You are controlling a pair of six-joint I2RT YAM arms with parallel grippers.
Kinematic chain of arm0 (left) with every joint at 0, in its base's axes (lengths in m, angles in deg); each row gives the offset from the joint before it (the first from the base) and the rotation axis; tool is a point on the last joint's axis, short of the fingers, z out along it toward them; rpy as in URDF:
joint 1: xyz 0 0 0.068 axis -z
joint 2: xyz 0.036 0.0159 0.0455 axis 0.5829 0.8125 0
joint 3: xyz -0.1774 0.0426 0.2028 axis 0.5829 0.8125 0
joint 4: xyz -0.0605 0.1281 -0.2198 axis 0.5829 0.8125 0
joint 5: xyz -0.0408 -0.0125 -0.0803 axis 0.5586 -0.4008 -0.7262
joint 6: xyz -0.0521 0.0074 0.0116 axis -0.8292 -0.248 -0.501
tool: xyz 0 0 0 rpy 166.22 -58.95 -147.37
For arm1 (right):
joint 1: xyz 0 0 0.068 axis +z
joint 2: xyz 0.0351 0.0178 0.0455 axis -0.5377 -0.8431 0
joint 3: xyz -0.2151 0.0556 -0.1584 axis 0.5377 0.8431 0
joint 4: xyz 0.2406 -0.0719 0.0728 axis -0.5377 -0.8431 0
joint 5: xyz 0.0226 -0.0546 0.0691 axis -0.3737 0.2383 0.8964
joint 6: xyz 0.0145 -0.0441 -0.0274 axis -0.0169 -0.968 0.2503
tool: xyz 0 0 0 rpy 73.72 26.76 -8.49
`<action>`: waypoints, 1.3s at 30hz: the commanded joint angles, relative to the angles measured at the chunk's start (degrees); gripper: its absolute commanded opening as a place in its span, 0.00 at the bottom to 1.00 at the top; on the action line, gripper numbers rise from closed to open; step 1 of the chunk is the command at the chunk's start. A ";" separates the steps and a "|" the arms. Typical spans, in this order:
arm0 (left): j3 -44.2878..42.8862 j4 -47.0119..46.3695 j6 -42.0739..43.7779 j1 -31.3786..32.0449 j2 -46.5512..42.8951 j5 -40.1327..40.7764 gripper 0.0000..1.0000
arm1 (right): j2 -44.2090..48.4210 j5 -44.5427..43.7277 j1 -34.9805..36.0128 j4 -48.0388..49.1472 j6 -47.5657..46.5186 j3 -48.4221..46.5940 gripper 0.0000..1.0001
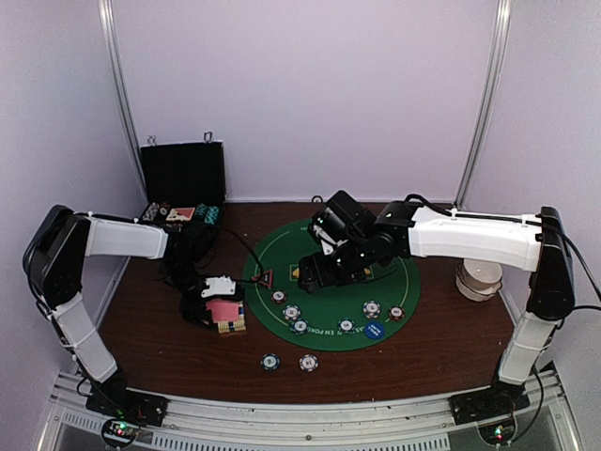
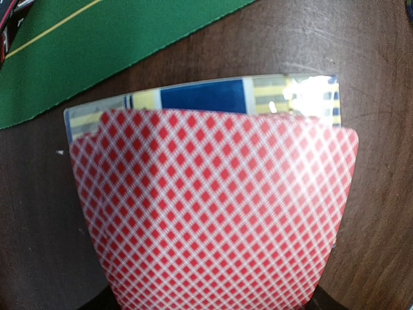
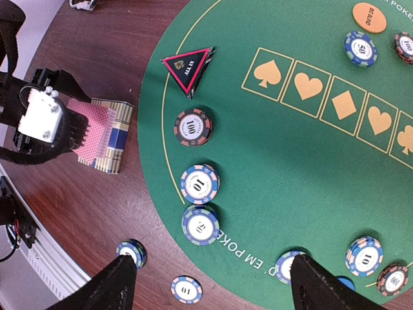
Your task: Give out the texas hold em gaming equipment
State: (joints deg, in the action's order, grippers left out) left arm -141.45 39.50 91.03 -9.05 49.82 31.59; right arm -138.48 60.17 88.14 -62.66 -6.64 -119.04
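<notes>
My left gripper (image 1: 220, 303) is closing on a small stack of pink-backed playing cards (image 2: 213, 213), held just above the yellow-blue card box (image 2: 206, 97) on the wood. The cards hide its fingers in the left wrist view. My right gripper (image 3: 216, 278) is open wide and empty above the near edge of the green mat (image 3: 290, 161). Striped chips lie below it: a 100 chip (image 3: 193, 126), a 10 chip (image 3: 200, 184), a third chip (image 3: 201, 224). Two chips (image 3: 186, 289) lie off the mat. The triangular marker (image 3: 188, 66), orange disc (image 3: 369, 17) and blue disc (image 1: 375, 330) sit on the mat.
The black hinged case (image 1: 183, 178) stands open at the back left with items inside. A white round object (image 1: 479, 279) sits on the table at the right. More chips (image 3: 364, 255) lie along the mat's near right edge. The table's front edge is close below.
</notes>
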 commanded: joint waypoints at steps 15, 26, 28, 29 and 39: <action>3.30 -3.96 0.06 -0.24 -2.69 0.39 0.09 | 0.64 0.72 -0.07 -1.13 0.74 -0.54 0.83; -0.43 -1.32 -2.10 -0.24 -5.82 -0.78 0.00 | 2.25 4.61 -1.33 3.31 4.57 2.26 0.85; -1.05 -0.63 -2.25 -0.24 -6.40 -0.79 0.00 | 2.64 5.14 -1.62 4.20 5.06 2.82 0.86; -1.27 -0.42 -2.39 -0.24 -6.65 -0.69 0.00 | 2.82 5.16 -1.77 4.50 5.31 3.02 0.87; -8.11 6.98 -5.49 0.50 -9.31 -1.70 0.00 | 4.20 15.59 -3.73 17.43 12.69 8.08 0.94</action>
State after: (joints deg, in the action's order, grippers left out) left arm -144.33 41.82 88.04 -9.02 43.94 31.69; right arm -136.40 69.07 85.28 -54.36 1.28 -112.66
